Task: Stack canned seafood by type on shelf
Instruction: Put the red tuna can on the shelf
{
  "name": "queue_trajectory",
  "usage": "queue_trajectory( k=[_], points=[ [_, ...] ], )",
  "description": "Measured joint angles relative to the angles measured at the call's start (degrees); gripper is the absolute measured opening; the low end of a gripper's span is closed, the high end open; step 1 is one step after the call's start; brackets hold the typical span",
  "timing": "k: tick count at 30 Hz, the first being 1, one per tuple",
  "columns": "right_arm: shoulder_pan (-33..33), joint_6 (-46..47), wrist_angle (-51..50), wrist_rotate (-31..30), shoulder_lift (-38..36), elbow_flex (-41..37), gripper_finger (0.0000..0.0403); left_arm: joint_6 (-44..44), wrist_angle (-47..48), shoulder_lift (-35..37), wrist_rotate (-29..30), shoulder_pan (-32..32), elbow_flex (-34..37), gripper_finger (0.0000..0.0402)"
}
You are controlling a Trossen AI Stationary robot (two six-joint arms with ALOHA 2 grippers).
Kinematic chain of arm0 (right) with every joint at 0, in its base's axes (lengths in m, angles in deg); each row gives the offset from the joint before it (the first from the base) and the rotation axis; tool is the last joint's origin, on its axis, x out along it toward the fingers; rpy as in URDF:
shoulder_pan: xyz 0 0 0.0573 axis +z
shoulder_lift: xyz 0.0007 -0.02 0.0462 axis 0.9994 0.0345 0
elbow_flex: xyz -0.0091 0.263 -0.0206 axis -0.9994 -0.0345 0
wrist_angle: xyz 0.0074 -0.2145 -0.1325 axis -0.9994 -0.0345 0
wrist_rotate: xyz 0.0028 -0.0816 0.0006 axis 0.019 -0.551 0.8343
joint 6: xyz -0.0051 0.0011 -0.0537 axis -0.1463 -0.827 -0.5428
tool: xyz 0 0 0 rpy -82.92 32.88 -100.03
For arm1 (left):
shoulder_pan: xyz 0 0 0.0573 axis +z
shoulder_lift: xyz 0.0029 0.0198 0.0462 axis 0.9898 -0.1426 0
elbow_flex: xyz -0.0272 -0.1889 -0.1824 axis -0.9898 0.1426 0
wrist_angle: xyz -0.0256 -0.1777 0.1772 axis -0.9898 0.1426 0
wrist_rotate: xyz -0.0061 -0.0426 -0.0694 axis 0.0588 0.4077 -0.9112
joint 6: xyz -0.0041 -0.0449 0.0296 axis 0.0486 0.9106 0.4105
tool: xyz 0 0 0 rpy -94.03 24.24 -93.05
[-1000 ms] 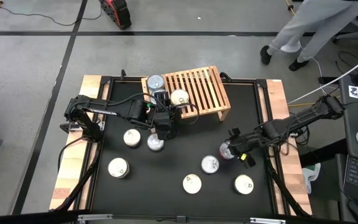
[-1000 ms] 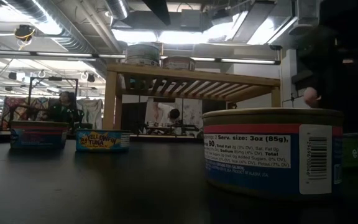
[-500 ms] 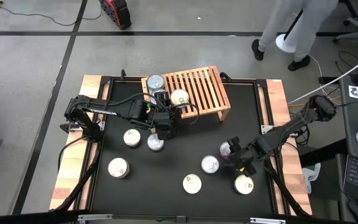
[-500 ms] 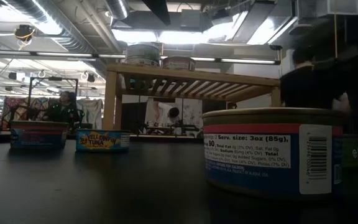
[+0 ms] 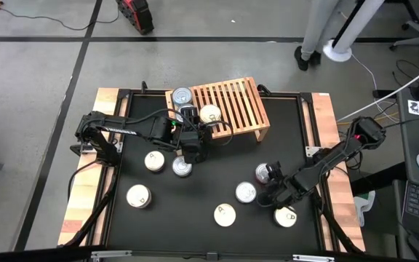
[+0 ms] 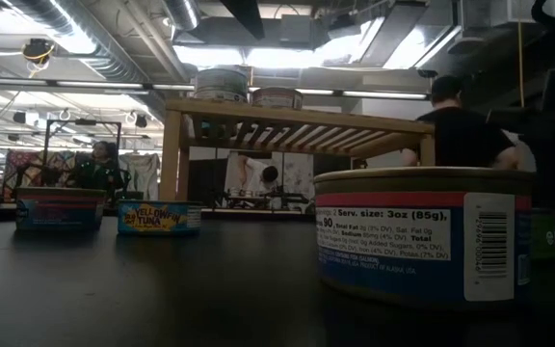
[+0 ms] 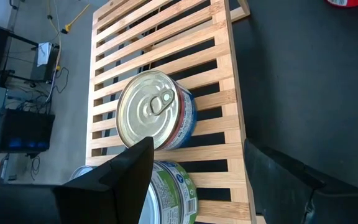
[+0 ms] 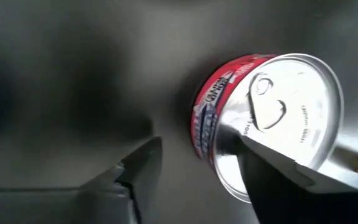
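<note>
the right wrist view is blurring the red-labelled can (image 8: 263, 115); a second shelf can (image 7: 166, 196) is sitting half hidden behind the left gripper's finger (image 7: 114, 177).

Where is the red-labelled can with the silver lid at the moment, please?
In the high view the red-labelled can stands on the table's right side, near the right gripper, close to a silver-lidded can.

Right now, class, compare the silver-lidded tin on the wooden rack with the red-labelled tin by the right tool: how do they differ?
The rack tin sits on the slatted shelf; the red tin rests on the black tabletop. The rack tin's side label is blue with a red stripe; the red tin's is mainly red. The rack tin sits against a green-labelled tin. Both are flat, round, with silver pull-tab lids.
</note>
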Motion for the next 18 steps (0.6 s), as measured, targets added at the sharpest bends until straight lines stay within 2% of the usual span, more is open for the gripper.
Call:
queue_trajectory(
  k=[5,12,18],
  points=[
    [-0.07,0.10,-0.03,-2.84,0.07,-0.13,0.0139,0.00,-0.02,0.00,0.00,0.00,0.00,0.0246],
    [-0.09,0.09,-0.07,-3.62,0.04,-0.15,0.0057,-0.03,-0.02,0.00,0.00,0.00,0.00,0.0246],
    [-0.09,0.07,0.39,-3.80,0.00,-0.11,0.0005,-0.04,-0.02,0.00,0.00,0.00,0.00,0.0246]
  ],
)
